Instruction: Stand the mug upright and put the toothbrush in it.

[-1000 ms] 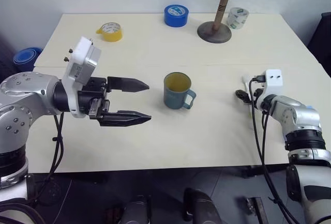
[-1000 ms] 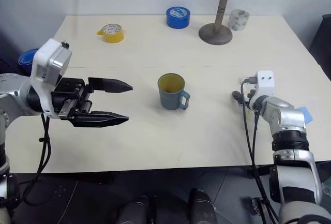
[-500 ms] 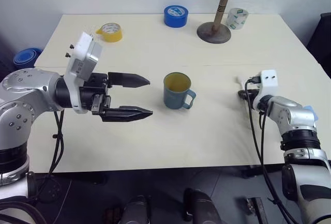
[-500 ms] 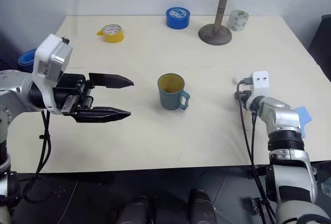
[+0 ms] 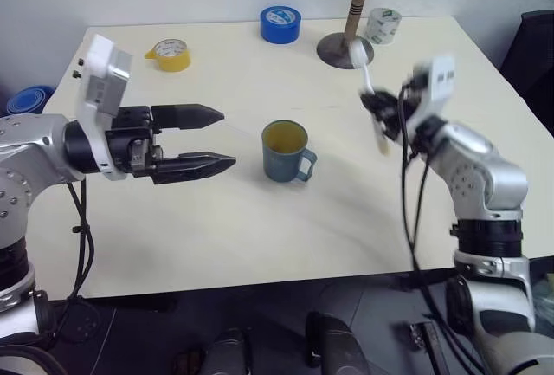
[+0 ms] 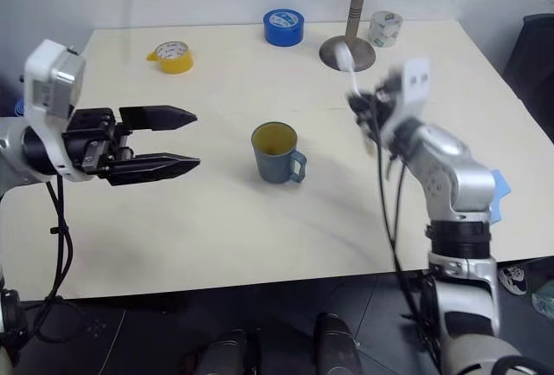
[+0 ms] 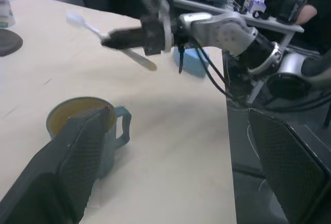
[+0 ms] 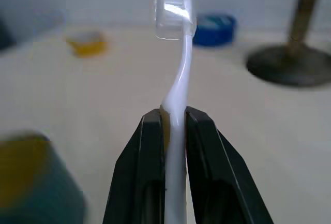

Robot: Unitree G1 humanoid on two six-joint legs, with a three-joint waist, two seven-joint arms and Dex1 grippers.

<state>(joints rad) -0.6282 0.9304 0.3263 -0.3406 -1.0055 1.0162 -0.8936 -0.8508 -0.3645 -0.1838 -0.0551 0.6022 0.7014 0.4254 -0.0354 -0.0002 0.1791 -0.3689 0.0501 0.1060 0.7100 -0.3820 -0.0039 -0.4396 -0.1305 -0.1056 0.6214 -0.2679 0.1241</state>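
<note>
Table (image 5: 216, 219) holds the mug (image 5: 286, 151) upright; my right gripper (image 8: 173, 118) clamps the toothbrush (image 8: 176, 79), left gripper (image 5: 212, 139) open. Next: lower handle into mug.

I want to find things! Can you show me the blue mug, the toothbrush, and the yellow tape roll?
Teal-blue mug with yellowish inside (image 5: 286, 158): left eye view, on its outer wall.
White toothbrush with pale yellow handle (image 8: 177, 100): right wrist view, on its white neck.
Yellow tape roll (image 5: 170, 55): left eye view, on its side.

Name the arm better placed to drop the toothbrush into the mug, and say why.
Right. The right gripper is shut on the toothbrush, in the air beside the upright mug. The left gripper is open and holds nothing.
</note>
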